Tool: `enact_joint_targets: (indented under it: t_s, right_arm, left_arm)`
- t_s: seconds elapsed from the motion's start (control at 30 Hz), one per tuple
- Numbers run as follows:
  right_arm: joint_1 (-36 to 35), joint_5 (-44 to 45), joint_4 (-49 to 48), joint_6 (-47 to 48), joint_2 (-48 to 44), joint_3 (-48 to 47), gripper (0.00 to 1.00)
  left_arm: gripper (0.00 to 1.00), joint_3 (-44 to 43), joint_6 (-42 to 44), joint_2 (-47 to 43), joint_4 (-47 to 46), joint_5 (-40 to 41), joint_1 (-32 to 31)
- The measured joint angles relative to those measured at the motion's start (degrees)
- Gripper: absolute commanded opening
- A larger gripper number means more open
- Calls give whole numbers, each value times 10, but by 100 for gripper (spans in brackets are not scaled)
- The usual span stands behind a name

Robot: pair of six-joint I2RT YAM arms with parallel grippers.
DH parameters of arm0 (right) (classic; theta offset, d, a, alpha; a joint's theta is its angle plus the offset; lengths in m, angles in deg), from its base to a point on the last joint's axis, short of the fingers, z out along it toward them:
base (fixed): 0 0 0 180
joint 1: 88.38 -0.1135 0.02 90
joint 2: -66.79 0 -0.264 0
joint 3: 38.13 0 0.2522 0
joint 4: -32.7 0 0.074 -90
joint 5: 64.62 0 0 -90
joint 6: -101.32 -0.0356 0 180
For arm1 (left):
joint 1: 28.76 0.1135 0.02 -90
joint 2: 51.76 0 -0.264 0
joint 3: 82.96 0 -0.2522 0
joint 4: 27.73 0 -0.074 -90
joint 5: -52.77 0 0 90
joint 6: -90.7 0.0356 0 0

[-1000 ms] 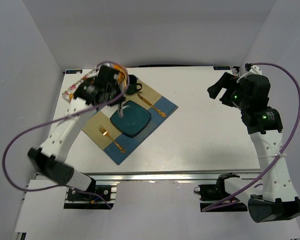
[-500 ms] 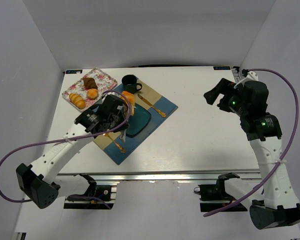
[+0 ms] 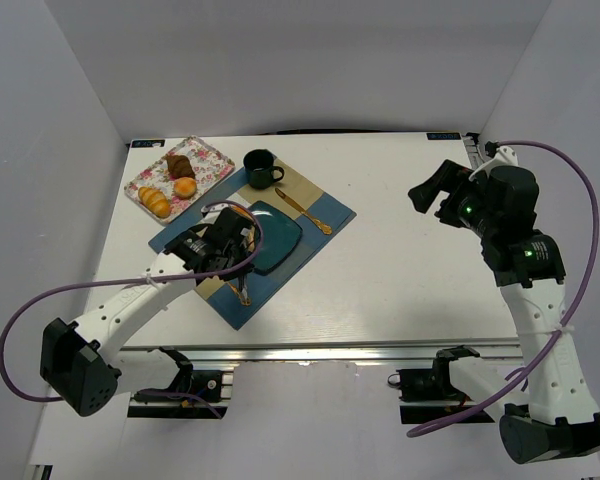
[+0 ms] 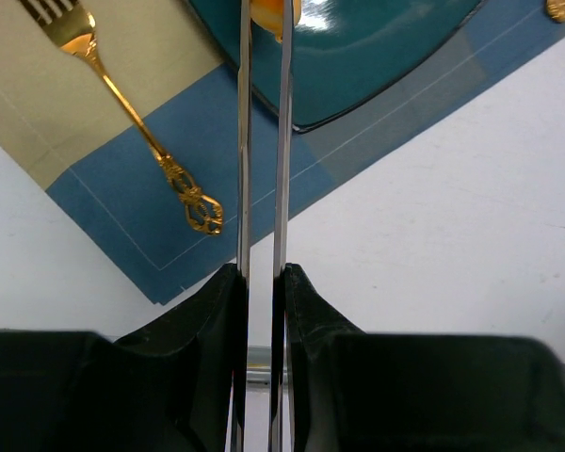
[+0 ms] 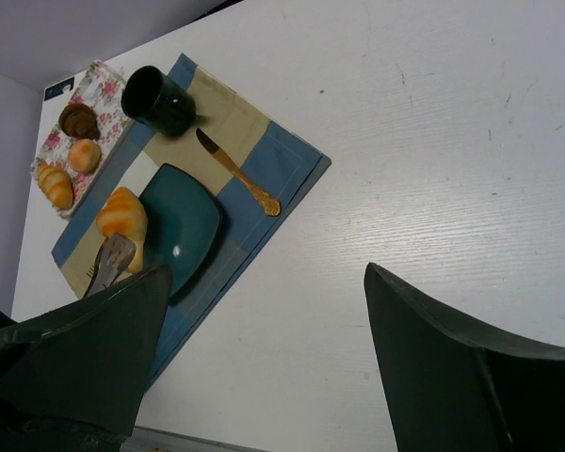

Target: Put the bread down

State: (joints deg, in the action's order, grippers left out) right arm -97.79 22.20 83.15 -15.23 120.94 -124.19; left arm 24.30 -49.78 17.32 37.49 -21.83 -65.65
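My left gripper (image 3: 230,250) is shut on a pair of metal tongs (image 4: 262,141). The tong tips grip the bread, a golden-orange croissant (image 5: 122,216), at the left rim of the square teal plate (image 3: 280,240). Only a bit of the croissant (image 4: 268,13) shows at the top edge of the left wrist view, and in the top view it (image 3: 243,212) is mostly hidden by the arm. I cannot tell whether it rests on the plate. My right gripper (image 3: 432,195) is open and empty, high over the right side of the table.
The plate lies on a blue and beige placemat (image 3: 320,215) with a gold fork (image 4: 137,122), a gold knife (image 3: 302,210) and a dark cup (image 3: 260,167). A floral tray (image 3: 208,155) at the back left holds a dark brown pastry (image 3: 179,165), a round bun (image 3: 185,187) and another croissant (image 3: 154,201).
The left arm has swung from the floral tray to the plate with the croissant in the tongs, then drawn back toward the near edge. The right arm has barely moved.
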Motion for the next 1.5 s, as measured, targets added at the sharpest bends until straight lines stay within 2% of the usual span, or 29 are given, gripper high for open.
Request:
enact_joint_targets:
  t_s: [0.17, 0.27, 0.43, 0.53, 0.63, 1.03, 1.5]
  right_arm:
    - [0, 0, 0, 0, -1, 8, 89]
    - [0, 0, 0, 0, -1, 9, 89]
    - [0, 0, 0, 0, -1, 9, 89]
    - [0, 0, 0, 0, -1, 9, 89]
    - [0, 0, 0, 0, -1, 9, 89]
    - [0, -1, 0, 0, -1, 9, 89]
    - [0, 0, -1, -10, -1, 10, 89]
  left_arm:
    - [6, 32, -5, -6, -7, 3, 0]
    - [15, 38, -7, -6, -10, 3, 0]
    - [37, 39, -8, -6, -11, 3, 0]
    - [46, 39, -10, -6, -10, 5, 0]
    - [51, 38, -10, -6, -8, 8, 0]
    - [56, -15, -8, -5, 34, 25, 0]
    - [53, -97, -6, -5, 111, 44, 0]
